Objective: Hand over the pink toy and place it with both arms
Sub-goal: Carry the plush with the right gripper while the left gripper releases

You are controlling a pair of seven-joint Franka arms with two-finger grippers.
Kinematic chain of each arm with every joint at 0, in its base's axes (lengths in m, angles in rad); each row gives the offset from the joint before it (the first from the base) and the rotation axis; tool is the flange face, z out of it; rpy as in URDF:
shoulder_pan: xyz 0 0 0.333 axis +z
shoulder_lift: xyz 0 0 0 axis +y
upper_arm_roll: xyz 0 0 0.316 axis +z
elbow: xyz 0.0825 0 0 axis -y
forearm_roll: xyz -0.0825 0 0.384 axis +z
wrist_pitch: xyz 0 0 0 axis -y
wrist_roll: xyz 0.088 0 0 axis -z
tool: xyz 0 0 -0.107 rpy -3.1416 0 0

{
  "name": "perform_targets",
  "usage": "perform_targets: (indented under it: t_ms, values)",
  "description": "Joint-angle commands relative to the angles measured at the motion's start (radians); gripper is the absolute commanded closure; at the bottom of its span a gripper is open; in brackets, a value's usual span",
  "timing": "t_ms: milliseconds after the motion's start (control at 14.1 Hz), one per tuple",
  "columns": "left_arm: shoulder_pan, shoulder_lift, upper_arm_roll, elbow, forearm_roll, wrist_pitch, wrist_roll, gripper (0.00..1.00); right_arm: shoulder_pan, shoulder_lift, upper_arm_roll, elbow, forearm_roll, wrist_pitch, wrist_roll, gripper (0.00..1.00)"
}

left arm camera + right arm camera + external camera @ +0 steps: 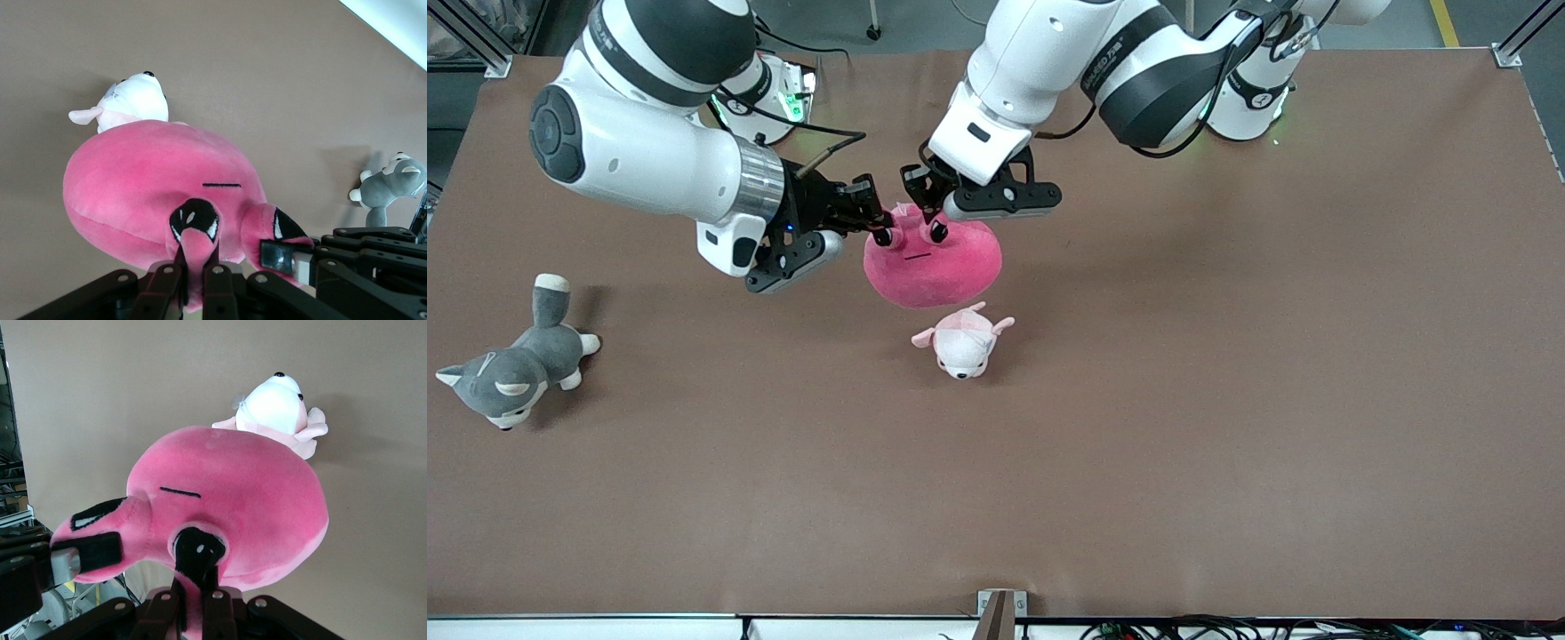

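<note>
A large hot-pink plush, the pink toy (934, 260), hangs in the air over the middle of the brown table (1227, 400), held from above by both arms at once. The right gripper (879, 224) comes in from the right arm's end of the table and the left gripper (930, 212) reaches down from the left arm's end; each pinches one of the two bumps on the toy's top.

The front view shows the toy's dark eyes and small straight mouth, but the fingers are crowded together there. The wrist views make the grips plain: in the left wrist view, the left gripper (193, 267) has its fingers narrowed tight on one eye bump of the pink toy (147, 187), with the right arm's fingers clamped on the neighbouring bump. The right wrist view mirrors this, the right gripper (193, 593) closed on its own bump of the pink toy (247, 493).

A small pale pink-and-white puppy plush (963, 342) lies on the table just nearer the front camera than the toy (both wrist views show it peeking past the toy's body). A grey-and-white husky plush (511, 369) lies well apart, toward the right arm's end
</note>
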Motion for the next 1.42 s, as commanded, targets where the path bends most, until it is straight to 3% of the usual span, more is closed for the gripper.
perform_targets:
  t_ms: [0, 142, 212, 283, 354, 708, 1133, 1346]
  values:
    - [-0.01, 0.006, 0.004, 0.023, 0.001, 0.003, -0.013, 0.96, 0.003, -0.006, -0.001, -0.001, -0.014, 0.0, 0.012, 0.96]
    - [-0.008, 0.002, 0.004, 0.021, 0.001, 0.001, -0.014, 0.83, 0.003, -0.006, -0.001, -0.001, -0.014, -0.002, 0.012, 0.96]
    - [-0.005, -0.001, 0.004, 0.018, 0.001, 0.0, -0.016, 0.64, 0.003, -0.006, -0.001, -0.001, -0.014, -0.002, 0.012, 0.95]
    - [-0.002, -0.004, 0.004, 0.017, 0.004, -0.002, -0.016, 0.27, 0.003, -0.006, -0.001, -0.001, -0.014, -0.002, 0.012, 0.95]
    - [0.004, -0.009, 0.004, 0.017, 0.004, -0.002, -0.017, 0.0, 0.003, -0.008, -0.001, -0.001, -0.014, -0.003, 0.012, 0.95]
    - [0.093, -0.046, 0.004, -0.003, 0.083, -0.037, -0.016, 0.0, -0.033, -0.034, -0.01, 0.005, -0.014, -0.061, 0.012, 0.95]
    - [0.288, -0.093, 0.004, -0.005, 0.128, -0.248, 0.017, 0.0, -0.36, -0.02, -0.01, 0.012, -0.041, -0.154, -0.143, 0.95]
    - [0.387, -0.116, 0.004, -0.003, 0.176, -0.347, 0.197, 0.0, -0.411, 0.034, -0.009, 0.054, -0.344, -0.099, -0.152, 0.96]
